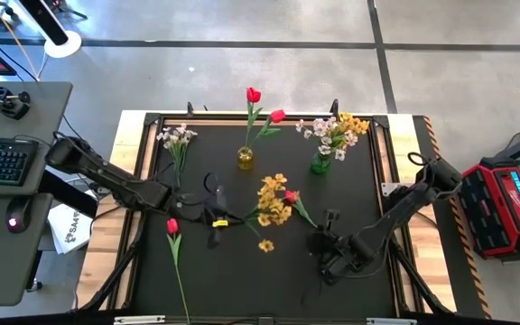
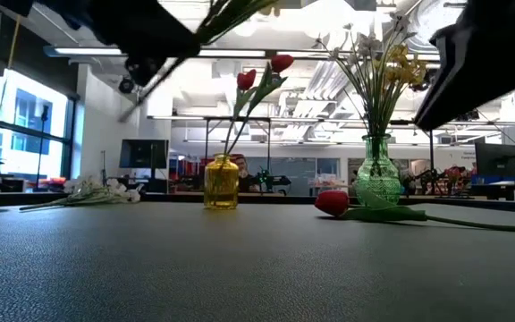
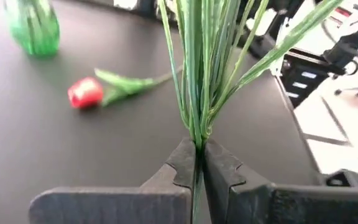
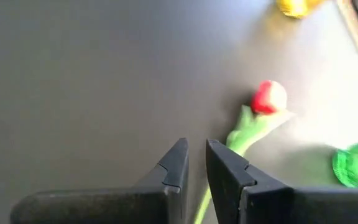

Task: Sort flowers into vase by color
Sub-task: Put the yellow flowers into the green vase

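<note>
My left gripper is over the table's middle, shut on a yellow blossom spray. My right gripper hovers right of centre, its fingers a narrow gap apart, above the stem end of a red tulip lying on the table. A yellow vase holds two red tulips. The green vase holds white and yellow sprays. A white spray lies far left. Another red tulip lies near left. My left gripper pinches the yellow spray's bundled green stems between its two fingers, close to where they branch. The fingers lie across the stems. In the low view the spray is lifted clear of the table, slanting up and away from the fingers.
A yellow blossom of the held spray hangs over the black mat near the middle. Both vases stand toward the far edge. A keyboard desk is left of the table and a red case is to its right.
</note>
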### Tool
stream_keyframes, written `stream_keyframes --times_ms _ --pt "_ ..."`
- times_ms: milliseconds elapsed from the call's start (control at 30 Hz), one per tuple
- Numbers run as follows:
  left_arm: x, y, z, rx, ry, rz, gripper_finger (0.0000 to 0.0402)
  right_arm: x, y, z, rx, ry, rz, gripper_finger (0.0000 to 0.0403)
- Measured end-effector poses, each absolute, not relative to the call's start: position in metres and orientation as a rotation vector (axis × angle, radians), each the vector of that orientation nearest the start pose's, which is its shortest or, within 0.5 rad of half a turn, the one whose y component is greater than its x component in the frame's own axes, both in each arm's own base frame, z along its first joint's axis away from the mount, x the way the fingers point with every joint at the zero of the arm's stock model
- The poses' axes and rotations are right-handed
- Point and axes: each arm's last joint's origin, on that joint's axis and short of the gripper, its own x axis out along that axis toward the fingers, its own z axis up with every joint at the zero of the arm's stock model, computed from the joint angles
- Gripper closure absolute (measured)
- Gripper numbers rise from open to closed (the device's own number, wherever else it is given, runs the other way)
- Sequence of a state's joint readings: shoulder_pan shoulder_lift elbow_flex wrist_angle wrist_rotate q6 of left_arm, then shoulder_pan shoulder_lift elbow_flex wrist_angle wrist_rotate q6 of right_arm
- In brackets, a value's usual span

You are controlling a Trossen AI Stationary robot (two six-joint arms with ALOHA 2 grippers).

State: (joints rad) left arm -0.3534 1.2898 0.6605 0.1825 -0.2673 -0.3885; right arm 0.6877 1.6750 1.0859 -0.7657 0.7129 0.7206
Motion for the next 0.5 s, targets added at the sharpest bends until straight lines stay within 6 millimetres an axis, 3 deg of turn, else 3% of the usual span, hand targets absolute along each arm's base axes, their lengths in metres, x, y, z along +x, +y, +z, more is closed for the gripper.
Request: stream_keyframes --times_ms 233,500 --pt "0.259 -0.079 0.219 -0.088 0.292 -0.016 0.0399 0.241 0.168 0.173 -0.099 0.739 -0.567 0.0355" --pt "0.262 -0.075 0.227 0.014 0.211 -0.027 0.0399 0.27 0.181 0.191 -0.094 0.449 -0.509 0.0271"
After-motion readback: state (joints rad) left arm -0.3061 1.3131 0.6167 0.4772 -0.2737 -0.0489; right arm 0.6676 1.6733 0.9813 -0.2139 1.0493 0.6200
